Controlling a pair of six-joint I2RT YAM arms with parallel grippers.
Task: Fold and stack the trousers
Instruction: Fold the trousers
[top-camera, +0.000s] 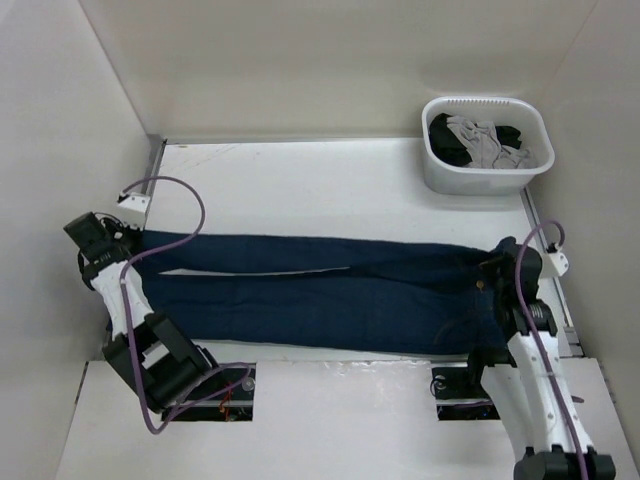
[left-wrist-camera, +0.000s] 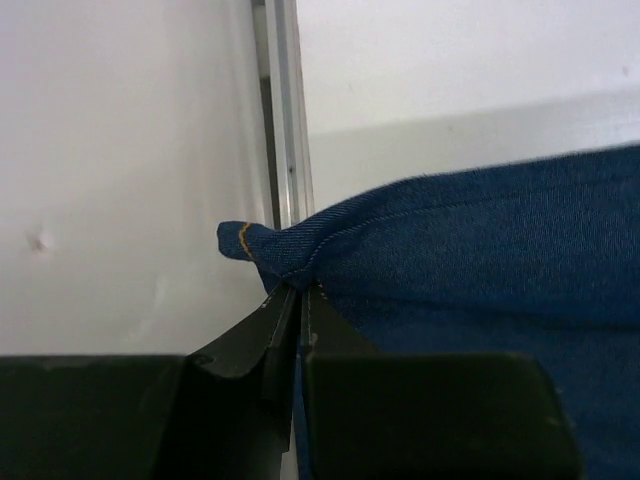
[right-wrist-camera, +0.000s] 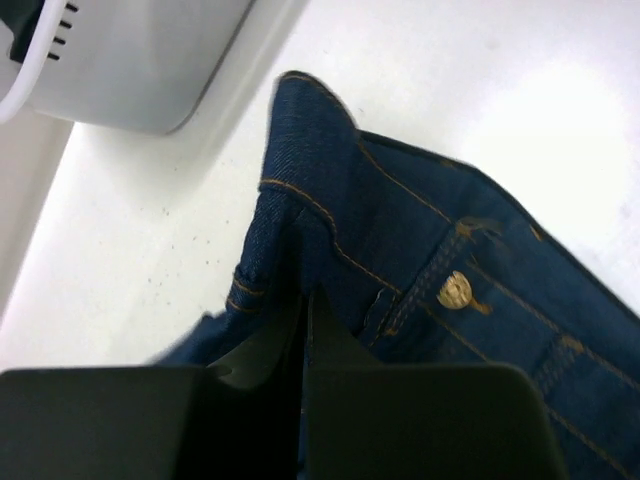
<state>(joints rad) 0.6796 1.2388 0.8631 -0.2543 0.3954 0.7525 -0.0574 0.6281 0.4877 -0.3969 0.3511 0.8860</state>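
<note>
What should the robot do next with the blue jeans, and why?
Probably lift both ends a little and carry the far leg over the near one. The left gripper is shut on a leg hem and the right gripper is shut on the waistband, both near the far edge, while the trousers lie flat at full length, not yet folded.

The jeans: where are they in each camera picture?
Top external: jeans spread flat across the middle, legs to the left.
Left wrist: a leg hem pinched in the fingers, centre.
Right wrist: the waistband with brass button, centre-right.
Shared landmark: white basket, top right overhead, upper left in the right wrist view.
</note>
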